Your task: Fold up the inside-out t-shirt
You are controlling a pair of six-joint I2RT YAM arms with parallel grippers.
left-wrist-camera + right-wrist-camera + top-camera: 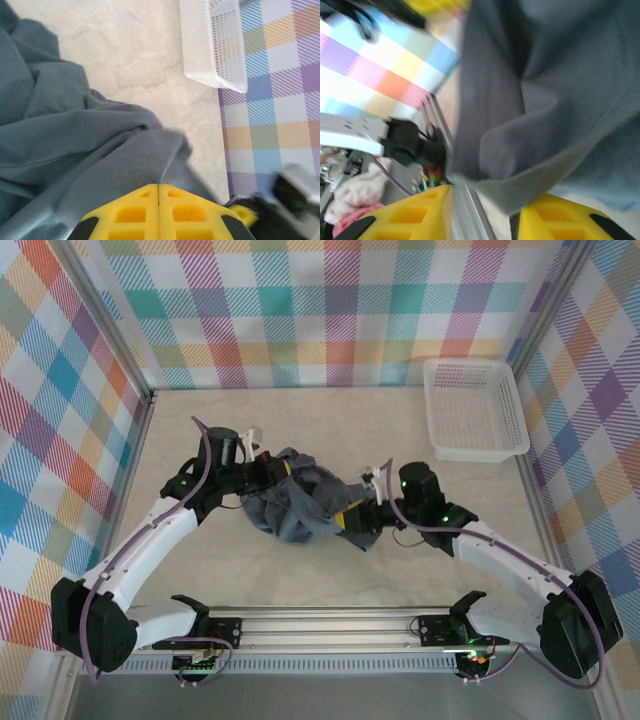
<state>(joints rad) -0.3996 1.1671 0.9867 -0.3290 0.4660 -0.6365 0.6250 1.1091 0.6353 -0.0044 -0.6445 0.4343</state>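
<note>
Crumpled dark slate-grey t-shirt [300, 502] lies on the pale surface [400, 430] between both pincers. Left pincer [158, 186] is clenched on a shirt fold. Right pincer [492, 194] is spread, with the cloth edge between its fingers; the view is blurry and contact is unclear.

The dark slate-grey t-shirt [298, 502] is bunched into a crumpled heap near the middle of the pale surface [400, 430], not spread flat. Its plain, soft, unprinted fabric gathers in deep overlapping folds. Close up, one thick rounded fold sags down, showing a lighter edge.
</note>
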